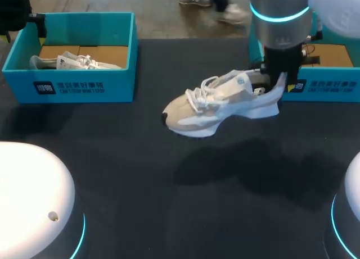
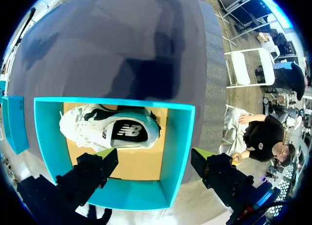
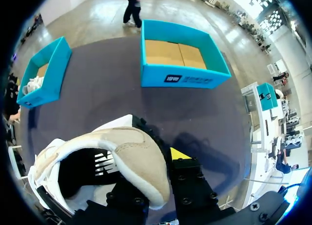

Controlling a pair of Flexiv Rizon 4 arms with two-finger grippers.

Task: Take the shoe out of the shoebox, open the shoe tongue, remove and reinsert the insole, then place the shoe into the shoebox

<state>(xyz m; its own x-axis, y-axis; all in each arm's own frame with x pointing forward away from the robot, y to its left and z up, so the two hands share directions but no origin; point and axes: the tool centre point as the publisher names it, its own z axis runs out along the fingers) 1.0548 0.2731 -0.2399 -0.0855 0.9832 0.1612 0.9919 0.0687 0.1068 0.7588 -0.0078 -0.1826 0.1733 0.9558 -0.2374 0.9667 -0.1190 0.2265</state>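
The heel of the shoe [image 1: 219, 104] is hidden by the right hand [image 1: 271, 85]; the right shoebox [image 1: 329, 86] is cut off.

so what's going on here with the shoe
The right gripper is shut on the heel of a beige and white lace-up sneaker, holding it above the dark table beside the empty teal cardboard shoebox on the right. The left gripper hangs open over a second teal shoebox with another white sneaker inside.

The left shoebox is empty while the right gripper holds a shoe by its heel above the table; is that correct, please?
Not quite: the left shoebox is not empty; the left wrist view shows a second shoe lying in it. The rest stands: the right gripper holds a shoe by its heel above the table.
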